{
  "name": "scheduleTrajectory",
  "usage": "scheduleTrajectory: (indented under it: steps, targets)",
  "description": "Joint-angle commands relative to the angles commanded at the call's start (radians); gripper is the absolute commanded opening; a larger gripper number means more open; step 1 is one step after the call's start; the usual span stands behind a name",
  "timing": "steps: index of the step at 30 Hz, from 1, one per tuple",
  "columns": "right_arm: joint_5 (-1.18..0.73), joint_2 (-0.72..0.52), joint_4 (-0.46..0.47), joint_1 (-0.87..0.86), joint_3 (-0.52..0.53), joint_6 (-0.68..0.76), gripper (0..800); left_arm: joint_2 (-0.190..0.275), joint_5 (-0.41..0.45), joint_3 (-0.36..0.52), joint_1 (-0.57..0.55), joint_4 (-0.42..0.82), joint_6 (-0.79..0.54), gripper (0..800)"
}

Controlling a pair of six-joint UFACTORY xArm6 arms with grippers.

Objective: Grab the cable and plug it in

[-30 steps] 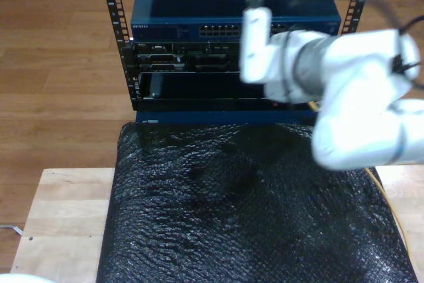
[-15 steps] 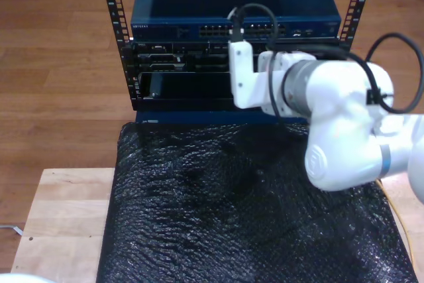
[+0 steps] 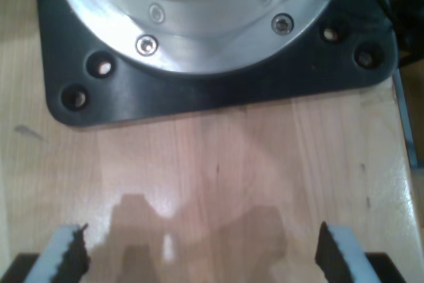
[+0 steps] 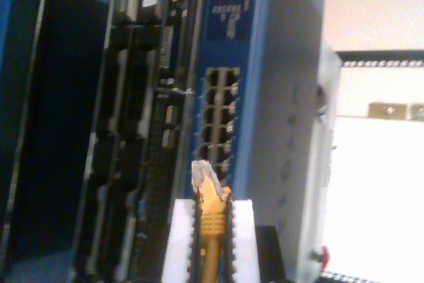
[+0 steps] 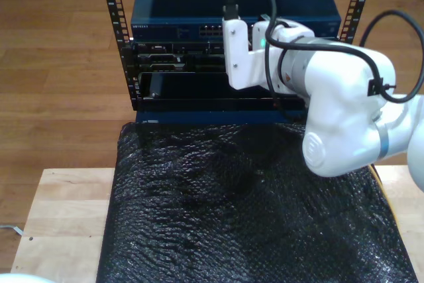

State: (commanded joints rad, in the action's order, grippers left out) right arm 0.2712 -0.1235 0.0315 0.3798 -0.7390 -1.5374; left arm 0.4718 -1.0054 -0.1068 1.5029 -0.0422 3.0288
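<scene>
The cable [image 4: 211, 230] is yellow-orange, with a small clear plug [image 4: 202, 173] at its tip. My second gripper [image 4: 211, 205] is shut on it just behind the plug, between white fingers [image 4: 179, 236]. The plug points at the block of ports [image 4: 218, 117] on the blue switch and stops a short way from them. In the exterior view the second arm [image 5: 331, 97] reaches from the exterior view's right, its wrist in front of the switch [image 5: 179, 4] and its port row [image 5: 211, 30]. My first gripper [image 3: 199, 250] is open over bare wood with nothing between its fingers [image 3: 63, 256].
A black bubble-wrap mat [image 5: 245, 217] covers the wooden table [image 5: 66, 217] in front of the rack. Perforated rack rails [image 5: 112, 4] flank the switch. A black base plate [image 3: 218, 91] with a metal flange lies close ahead of my first gripper.
The second arm has swung toward the exterior view's left and in toward the rack, so its wrist now stands in front of the switch's port row.
</scene>
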Motion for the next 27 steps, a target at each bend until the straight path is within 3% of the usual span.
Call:
scheduleTrajectory:
  steps: [3,15,22,27]
  targets:
    - [0.002,-0.005,0.048,-0.003,0.009,0.002,0,0.0,0.0,0.0,0.0,0.0,0.0,800]
    - [0.21,0.003,0.049,-0.006,0.123,-0.038,0,0.0,0.0,0.0,0.0,0.0,0.0,800]
    - [0.477,0.034,0.051,-0.002,0.21,-0.063,0,0.0,0.0,0.0,0.0,0.0,0.0,800]
    - [0.509,0.04,0.054,-0.005,0.213,-0.069,0,0.0,0.0,0.0,0.0,0.0,0.0,800]
